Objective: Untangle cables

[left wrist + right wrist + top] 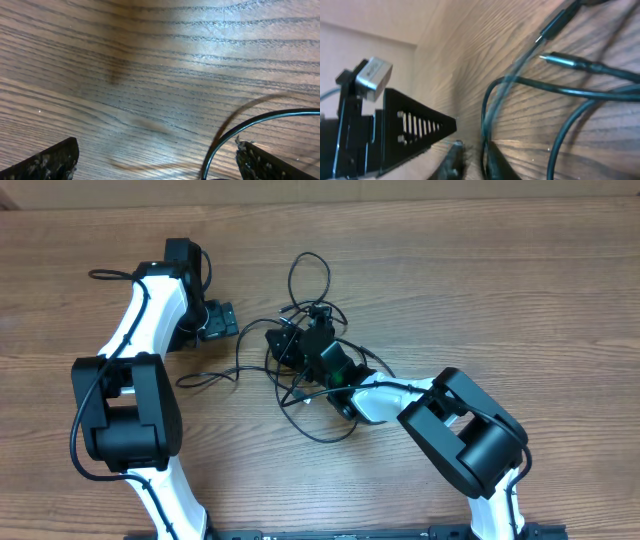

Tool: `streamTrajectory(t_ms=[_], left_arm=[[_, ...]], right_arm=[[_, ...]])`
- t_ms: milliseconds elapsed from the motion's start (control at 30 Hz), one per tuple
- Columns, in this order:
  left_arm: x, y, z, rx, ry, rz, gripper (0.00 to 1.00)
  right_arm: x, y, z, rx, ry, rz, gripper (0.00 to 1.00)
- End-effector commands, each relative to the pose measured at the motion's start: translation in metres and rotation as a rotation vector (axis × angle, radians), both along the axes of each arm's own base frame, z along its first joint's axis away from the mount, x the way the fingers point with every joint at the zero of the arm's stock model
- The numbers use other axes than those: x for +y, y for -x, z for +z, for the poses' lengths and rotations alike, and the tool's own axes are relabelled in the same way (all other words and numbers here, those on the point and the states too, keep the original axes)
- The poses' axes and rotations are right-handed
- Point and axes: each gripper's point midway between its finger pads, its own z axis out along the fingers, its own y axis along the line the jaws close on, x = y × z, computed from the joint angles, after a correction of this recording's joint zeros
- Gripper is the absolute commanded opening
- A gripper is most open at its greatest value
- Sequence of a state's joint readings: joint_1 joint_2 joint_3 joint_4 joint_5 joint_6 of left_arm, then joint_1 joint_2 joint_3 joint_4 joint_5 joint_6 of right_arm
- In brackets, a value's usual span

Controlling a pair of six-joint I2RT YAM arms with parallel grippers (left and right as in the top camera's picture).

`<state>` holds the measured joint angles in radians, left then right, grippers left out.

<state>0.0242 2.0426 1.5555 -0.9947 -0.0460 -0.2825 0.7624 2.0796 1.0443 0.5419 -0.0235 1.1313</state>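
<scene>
The cables (305,310) lie as a loose black tangle of loops mid-table. My right gripper (283,342) is down inside the tangle. In the right wrist view its fingers (452,162) stand almost together, and one thin cable strand (483,125) runs between them against the right finger. Two silver-tipped plug ends (559,59) lie beyond on the wood. My left gripper (218,320) sits left of the tangle, wide open. In the left wrist view its fingers (55,160) hold nothing, and a black cable loop (250,122) curves just inside the right finger.
The wooden table (480,290) ends at its far edge along the top of the overhead view. In the right wrist view the left arm's perforated black finger plate (415,130) and silver camera (372,75) stand close by on the left.
</scene>
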Motion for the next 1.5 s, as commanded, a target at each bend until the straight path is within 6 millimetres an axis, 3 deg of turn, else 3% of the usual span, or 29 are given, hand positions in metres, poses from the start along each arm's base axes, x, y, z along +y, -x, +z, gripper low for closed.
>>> streamTrajectory(t_ms=[0,300,367,500,667,833,1067,1167,1267,1367,1467], left_arm=[[0.002,0.001,-0.002,0.004,-0.009,0.013,1.00],[0.002,0.001,-0.002,0.004,-0.009,0.013,1.00],[0.002,0.001,-0.002,0.004,-0.009,0.013,1.00],[0.002,0.001,-0.002,0.004,-0.009,0.013,1.00],[0.002,0.001,-0.002,0.004,-0.009,0.013,1.00],[0.002,0.001,-0.002,0.004,-0.009,0.013,1.00],[0.002,0.001,-0.002,0.004,-0.009,0.013,1.00],[0.002,0.001,-0.002,0.004,-0.009,0.013,1.00],[0.002,0.001,-0.002,0.004,-0.009,0.013,1.00],[0.002,0.001,-0.002,0.004,-0.009,0.013,1.00],[0.002,0.001,-0.002,0.004,-0.009,0.013,0.99]], right_arm=[[0.003,0.000,-0.001,-0.008,-0.002,0.006,0.06],[0.007,0.001,0.005,-0.020,-0.025,0.027,0.04],[0.012,0.001,0.014,-0.053,-0.046,0.056,0.04],[0.017,-0.001,0.054,-0.178,-0.103,0.145,0.04],[-0.002,-0.006,0.126,-0.325,-0.116,0.184,0.04],[-0.049,-0.004,0.192,-0.469,0.032,0.157,0.04],[-0.152,0.016,0.278,-0.599,0.216,0.002,0.04],[-0.219,0.045,0.342,-0.736,0.270,-0.122,0.04],[-0.253,0.071,0.387,-0.867,0.302,-0.203,0.04],[-0.276,0.092,0.417,-0.970,0.352,-0.280,0.04],[-0.297,0.105,0.432,-1.013,0.403,-0.370,0.04]])
